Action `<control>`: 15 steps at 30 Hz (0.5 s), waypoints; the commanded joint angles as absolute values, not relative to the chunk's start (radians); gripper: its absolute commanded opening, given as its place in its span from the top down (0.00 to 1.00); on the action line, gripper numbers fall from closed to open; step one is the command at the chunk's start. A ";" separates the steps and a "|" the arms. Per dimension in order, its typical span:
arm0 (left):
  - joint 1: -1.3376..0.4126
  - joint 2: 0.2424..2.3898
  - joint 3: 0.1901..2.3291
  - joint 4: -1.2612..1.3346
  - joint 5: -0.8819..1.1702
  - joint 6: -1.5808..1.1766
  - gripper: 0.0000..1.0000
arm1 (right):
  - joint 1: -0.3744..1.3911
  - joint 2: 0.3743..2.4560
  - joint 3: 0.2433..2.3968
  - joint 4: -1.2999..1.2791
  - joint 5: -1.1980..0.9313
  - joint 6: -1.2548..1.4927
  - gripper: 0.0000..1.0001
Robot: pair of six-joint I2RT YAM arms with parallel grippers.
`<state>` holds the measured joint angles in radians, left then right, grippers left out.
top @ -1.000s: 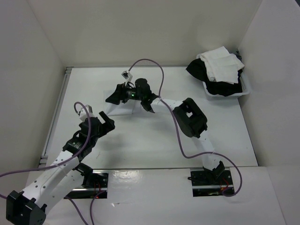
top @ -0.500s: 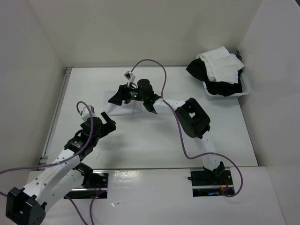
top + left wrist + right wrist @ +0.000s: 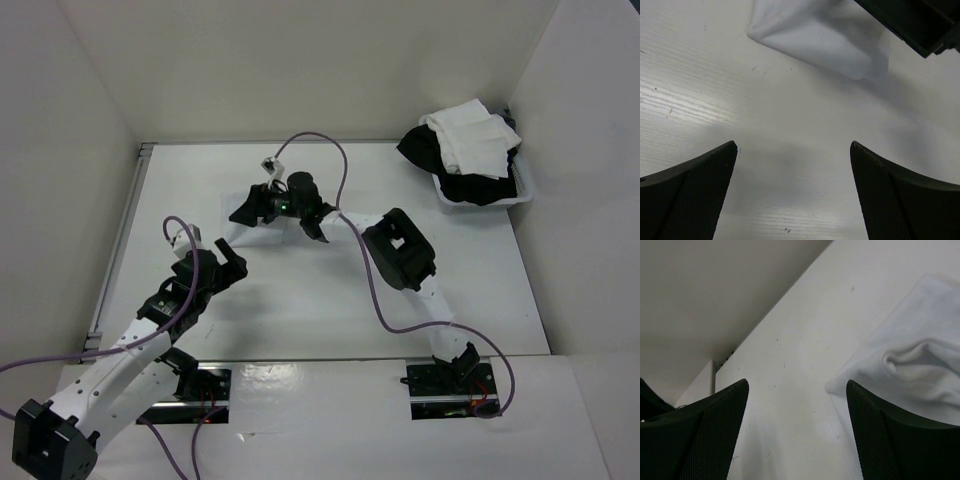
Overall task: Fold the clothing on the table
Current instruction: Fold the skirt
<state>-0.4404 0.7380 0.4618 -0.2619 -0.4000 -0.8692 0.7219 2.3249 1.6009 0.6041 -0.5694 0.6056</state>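
Clothing: a small white piece (image 3: pixel 815 37) lies on the worktop (image 3: pixel 330 300), in the upper middle of the overhead view and partly under the right arm's wrist. It is white on white there and hard to make out.
Close look: in the left wrist view it fills the top centre, with one neat corner at the upper left. In the right wrist view it sits at the right edge and has a puffed ridge.
Right hand (image 3: pixel 280 220): fingers spread wide and holding nothing, hovering over the piece's edge.
Left hand (image 3: pixel 212 262): fully spread and empty, at the lower left of the worktop, pointing at the piece but well apart from it.
Just changed: over the last second the right hand has lowered slightly at the same spread. The left arm has stayed almost still.
Meaning: probably a pause between folds, with neither hand gripping. Judging by the ridge, the piece looks only partly folded.
Other items: a bin (image 3: pixel 522 196) of heaped black and white clothes (image 3: pixel 465 150) sits at the upper right.
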 commanded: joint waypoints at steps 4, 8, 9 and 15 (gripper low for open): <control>-0.445 0.724 0.462 -0.252 -0.425 -0.870 0.00 | 0.719 2.473 1.808 0.571 -0.560 0.609 0.17; -0.445 0.724 0.462 -0.252 -0.425 -0.870 0.00 | 0.719 2.554 1.919 0.508 -0.560 0.609 0.17; -0.445 0.733 0.462 -0.252 -0.425 -0.870 0.00 | 0.719 2.568 1.954 0.499 -0.560 0.609 0.17; -0.445 0.733 0.462 -0.252 -0.425 -0.879 0.00 | 0.719 2.703 2.182 0.349 -0.560 0.588 0.17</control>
